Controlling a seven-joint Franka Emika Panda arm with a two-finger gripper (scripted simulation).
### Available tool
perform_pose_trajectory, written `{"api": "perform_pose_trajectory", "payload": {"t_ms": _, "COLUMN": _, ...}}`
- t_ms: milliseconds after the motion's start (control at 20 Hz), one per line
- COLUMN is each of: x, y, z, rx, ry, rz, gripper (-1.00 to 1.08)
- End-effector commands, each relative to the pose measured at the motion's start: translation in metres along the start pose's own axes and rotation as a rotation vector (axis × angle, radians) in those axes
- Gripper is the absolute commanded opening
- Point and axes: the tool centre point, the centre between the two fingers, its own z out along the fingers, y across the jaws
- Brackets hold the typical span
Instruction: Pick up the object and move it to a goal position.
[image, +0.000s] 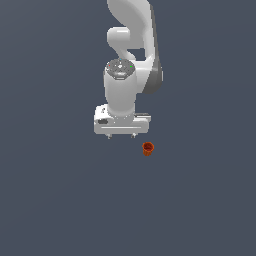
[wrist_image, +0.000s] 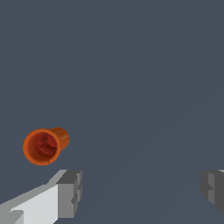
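While the white arm (image: 127, 60) reaches down over the plain dark grey surface (image: 55, 200), its fingers (image: 121, 136) stand spread wide apart and hold nothing. In the wrist view one finger pad (wrist_image: 70, 194) shows at one side and the other pad sits at the far edge of the picture, with bare surface filling the broad gap between them. The cup (image: 148, 148), small and orange-red, sits on the surface just off to the exterior view's right of the hand and a little nearer the camera, close to the fingers but not touching them and not between them. Seen from the wrist, the cup (wrist_image: 44, 145) shows its round rim and darker inside turned toward the camera, the narrower base pointing away behind it. It lies outside the gap, beside the nearer finger pad, with a clear strip of grey between the two. The cup stands upright, not tipped on its side
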Motion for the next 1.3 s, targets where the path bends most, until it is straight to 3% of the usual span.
{"api": "perform_pose_trajectory", "payload": {"t_ms": 0, "x": 0.0, "y": 0.0, "z": 0.0, "rx": 0.0, "ry": 0.0, "rz": 0.0, "gripper": 1.0}}
{"api": "perform_pose_trajectory", "payload": {"t_ms": 450, "x": -0.006, "y": 0.021, "z": 0.01, "rx": -0.027, "ry": -0.028, "rz": -0.022, "gripper": 1.0}}
{"api": "perform_pose_trajectory", "payload": {"t_ms": 650, "x": -0.005, "y": 0.016, "z": 0.011, "rx": -0.025, "ry": -0.026, "rz": -0.027, "gripper": 1.0}}
{"api": "perform_pose_trajectory", "payload": {"t_ms": 900, "x": -0.002, "y": -0.014, "z": 0.026, "rx": -0.017, "ry": -0.018, "rz": -0.069, "gripper": 1.0}}
{"api": "perform_pose_trajectory", "payload": {"t_ms": 1250, "x": -0.003, "y": -0.09, "z": 0.061, "rx": 0.01, "ry": 0.001, "rz": -0.169, "gripper": 1.0}}
